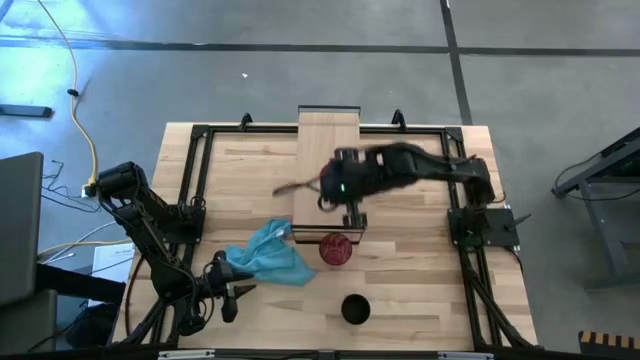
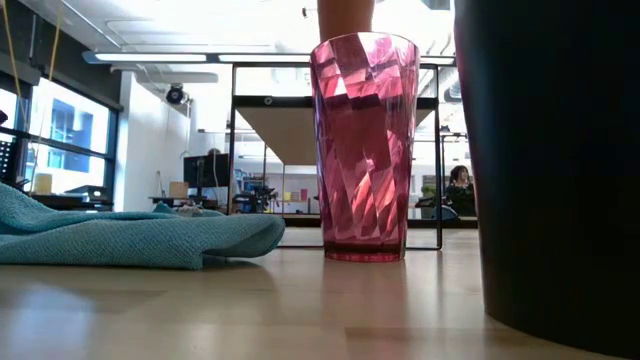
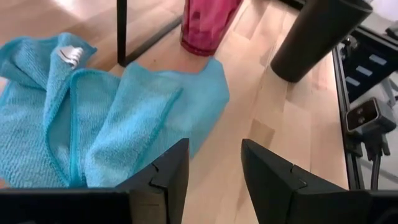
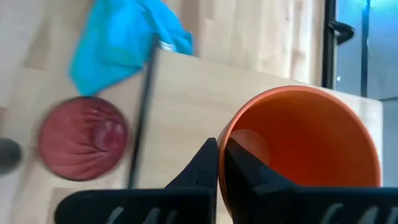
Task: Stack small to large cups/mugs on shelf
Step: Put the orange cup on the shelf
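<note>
The right gripper [image 4: 219,163] was clamped on the rim of the small orange cup [image 4: 305,146], carrying it above the pale wooden shelf [image 1: 328,135], with one finger inside the cup and one outside. The pinkish-red see-through cup [image 1: 336,250] stood upright on the table just beyond the shelf's black-framed end, beside a crumpled blue cloth [image 1: 270,256]. The black cup [image 1: 355,309] stood near the table's front edge. The left gripper [image 3: 214,163] waited over the cloth, fingers apart and empty.

Orange cup [image 4: 305,146], pinkish-red faceted cup [image 2: 364,145], black cup [image 1: 355,309].
</note>
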